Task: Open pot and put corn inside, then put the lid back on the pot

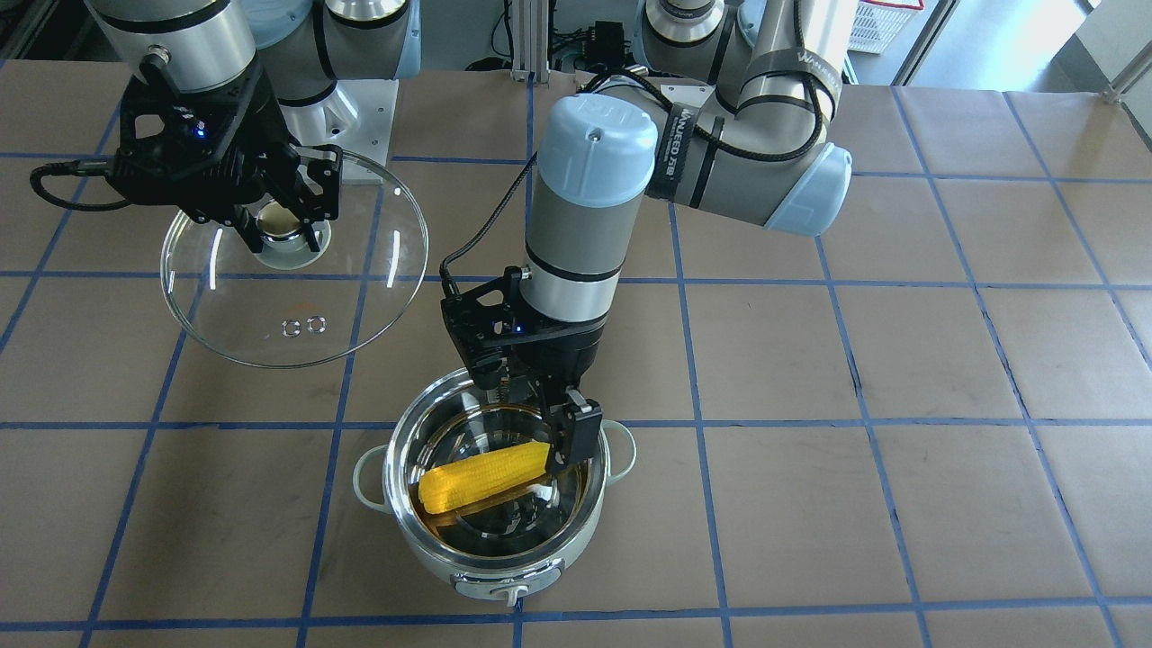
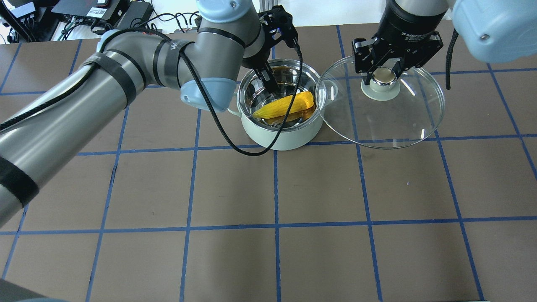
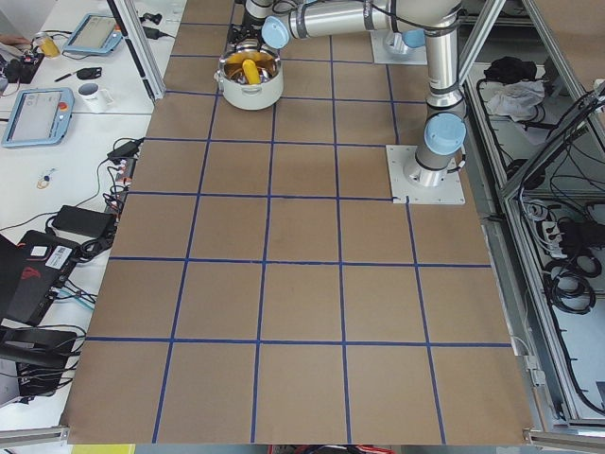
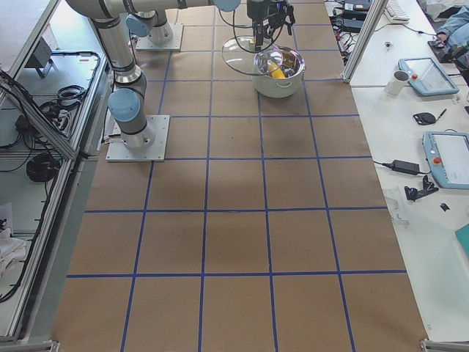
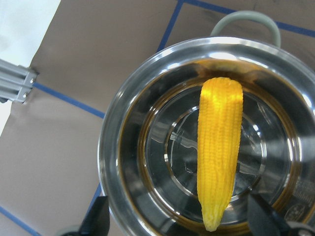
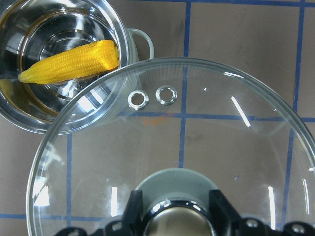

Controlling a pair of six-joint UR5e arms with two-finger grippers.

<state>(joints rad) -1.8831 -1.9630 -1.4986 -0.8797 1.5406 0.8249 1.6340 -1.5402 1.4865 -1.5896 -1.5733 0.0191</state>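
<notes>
The pale mint-green pot (image 1: 504, 560) stands open on the table and also shows in the overhead view (image 2: 289, 136). The yellow corn (image 1: 486, 475) lies inside it, across the steel bottom (image 5: 219, 152). My left gripper (image 1: 533, 416) hangs above the pot over the corn. Its fingertips (image 5: 100, 216) stand wide apart on either side of the cob, so it is open and holds nothing. My right gripper (image 2: 382, 76) is shut on the knob of the clear glass lid (image 2: 398, 123). It holds the lid in the air beside the pot, and the lid's edge overlaps the pot's rim (image 6: 120, 73).
The table is brown paper with a blue tape grid (image 2: 275, 188). The left arm's black cable (image 2: 251, 152) loops down in front of the pot. The robot base plate (image 1: 355, 108) is behind the lid. Side benches with tablets (image 4: 447, 158) run along the table's far edge.
</notes>
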